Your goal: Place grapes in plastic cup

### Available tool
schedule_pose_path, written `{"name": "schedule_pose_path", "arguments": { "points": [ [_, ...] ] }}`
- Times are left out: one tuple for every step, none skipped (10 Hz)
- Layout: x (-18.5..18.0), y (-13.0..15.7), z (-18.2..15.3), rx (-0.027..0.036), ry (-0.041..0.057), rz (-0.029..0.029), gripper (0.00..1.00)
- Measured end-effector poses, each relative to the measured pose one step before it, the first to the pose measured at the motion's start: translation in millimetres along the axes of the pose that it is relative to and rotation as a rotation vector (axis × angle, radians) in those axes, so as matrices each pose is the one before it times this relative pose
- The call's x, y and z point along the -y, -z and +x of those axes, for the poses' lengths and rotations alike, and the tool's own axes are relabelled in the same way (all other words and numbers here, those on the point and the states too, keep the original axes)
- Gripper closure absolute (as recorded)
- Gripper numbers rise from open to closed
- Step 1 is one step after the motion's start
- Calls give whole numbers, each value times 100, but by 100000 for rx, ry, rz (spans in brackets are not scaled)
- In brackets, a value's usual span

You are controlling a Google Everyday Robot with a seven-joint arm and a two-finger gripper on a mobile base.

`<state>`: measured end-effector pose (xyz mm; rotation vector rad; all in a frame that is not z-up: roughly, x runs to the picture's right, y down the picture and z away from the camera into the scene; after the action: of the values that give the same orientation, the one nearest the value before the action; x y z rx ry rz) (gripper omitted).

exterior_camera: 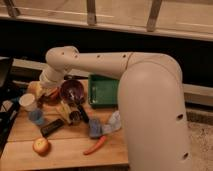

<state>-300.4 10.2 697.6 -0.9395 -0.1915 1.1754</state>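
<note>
One gripper [50,91] hangs at the end of the white arm [100,62], well above the far left part of the wooden table [65,155]. Its jaws are closed together, and the wrist covers them from above, so I cannot tell whether anything is pinched between them.

Directly under and around the gripper shows an orange-red rounded thing [51,96], perhaps a bowl. A tan piece [35,89] touches it on the side toward the picture's left.

Just beside the gripper, toward the picture's right, lies a dark reddish-purple bowl resting on the table. It does not touch the gripper.

Nearer the camera, to the picture's left of the gripper, a white cup [27,102] stands upright. A blue cup [36,117] stands upright just in front of it.

In front of the gripper lie a yellow item [64,111] and a dark-handled utensil [81,114]. Beyond the dark bowl, farther right, sits a green tray [102,91].

Farther out toward the camera are a black block [52,127] and a blue sponge [95,128] beside a pale cloth [113,122]. An orange carrot [95,145] lies there too, and an apple [41,145] sits near the front left corner.
</note>
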Motion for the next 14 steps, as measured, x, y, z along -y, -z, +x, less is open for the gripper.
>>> {"name": "schedule_pose_path", "arguments": {
  "points": [
    [450,-38,52,-111,-323,598,100],
    [90,110,-37,191,-150,53,100],
    [2,-83,42,-161,40,33,100],
    [-30,16,-15,26,-13,-60,100],
    [16,-129,-1,-226,-45,-536,100],
    [155,-443,40,-108,-29,-656,100],
    [-440,-801,-4,-447,1119,-1046,100],
    [-462,-322,-249,-87,1612,-766,100],
    [-274,-211,-288,-214,1555,-359,100],
    [-666,-389,-460,-278,2365,-518,100],
    [-810,-374,-451,-362,2589,-497,100],
    [-574,-58,-487,-14,2690,55,100],
    [-391,23,-312,-14,2113,127,100],
    [-386,-22,-278,25,1612,-266,100]
  ]
}}
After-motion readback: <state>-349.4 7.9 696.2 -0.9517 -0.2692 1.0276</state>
